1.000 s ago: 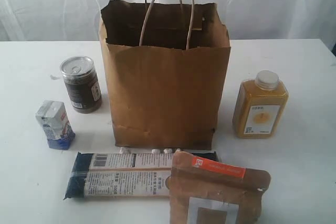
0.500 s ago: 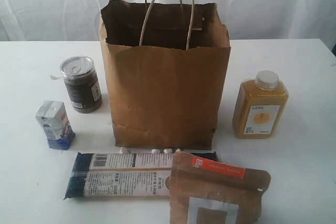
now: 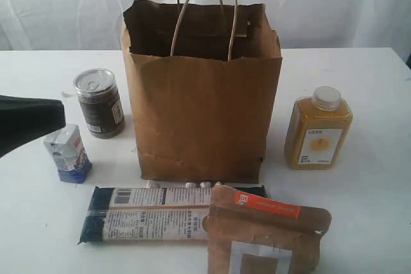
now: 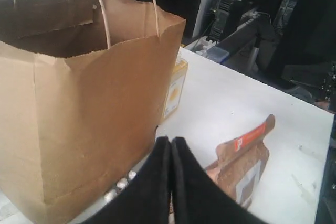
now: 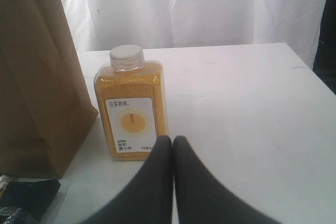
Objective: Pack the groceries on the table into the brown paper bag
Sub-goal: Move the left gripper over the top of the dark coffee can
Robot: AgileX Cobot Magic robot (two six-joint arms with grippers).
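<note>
Exterior view: the brown paper bag [image 3: 202, 113] is standing open in the middle of the table [image 3: 376, 216], with the dark can [image 3: 98, 102], carton [image 3: 66, 152], millet bottle [image 3: 318, 129], packet [image 3: 144, 215] and pouch [image 3: 263, 235] all sitting outside it, so packing is looking unstarted; left wrist view: the left gripper [image 4: 170, 142] is hovering clenched and empty beside the bag; right wrist view: the right gripper [image 5: 172, 139], clenched on nothing, is facing the millet bottle.

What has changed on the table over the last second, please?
The left gripper has come in from the left edge of the exterior view, shut and empty, just above the small white-blue carton in that view. The brown paper bag and all other items stayed put.
</note>
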